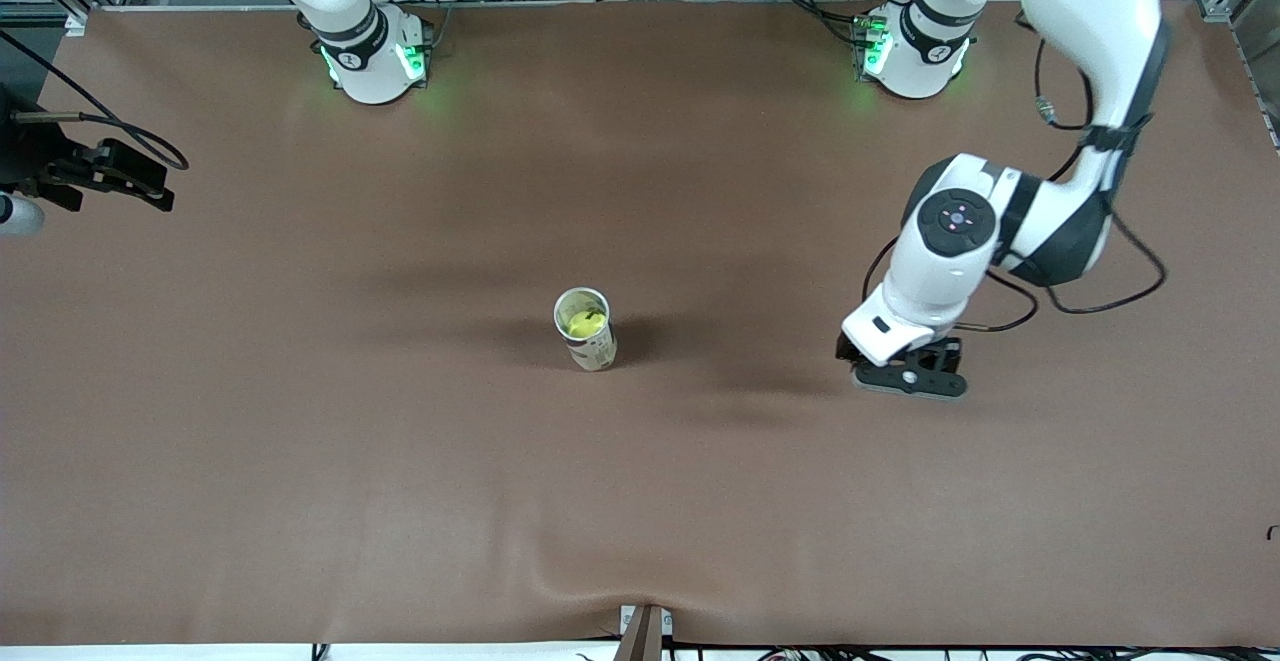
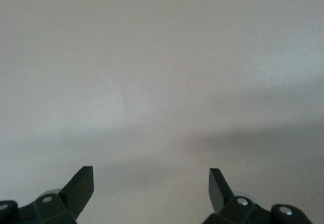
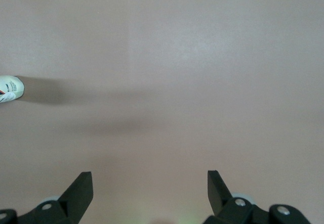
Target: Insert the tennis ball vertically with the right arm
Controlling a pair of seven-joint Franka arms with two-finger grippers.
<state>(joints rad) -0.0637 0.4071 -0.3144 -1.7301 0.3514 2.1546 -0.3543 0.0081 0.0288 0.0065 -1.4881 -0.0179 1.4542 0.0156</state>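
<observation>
brown table covering (image 1: 400, 461) spans the whole bench. near its middle stands an upright tube can (image 1: 586, 329) with the yellow tennis ball (image 1: 584, 322) inside. left gripper (image 1: 908, 373) hangs over bare covering toward the left arm's end, jaws spread, empty. right gripper (image 3: 150, 191) is also spread over bare table, holding nothing.

High front camera faces both bases; wrist cameras look down at table (image 1: 300, 491).

Even overhead light, soft shadows on the brown table (image 1: 300, 391), both wrist views hazy and washed out.
</observation>
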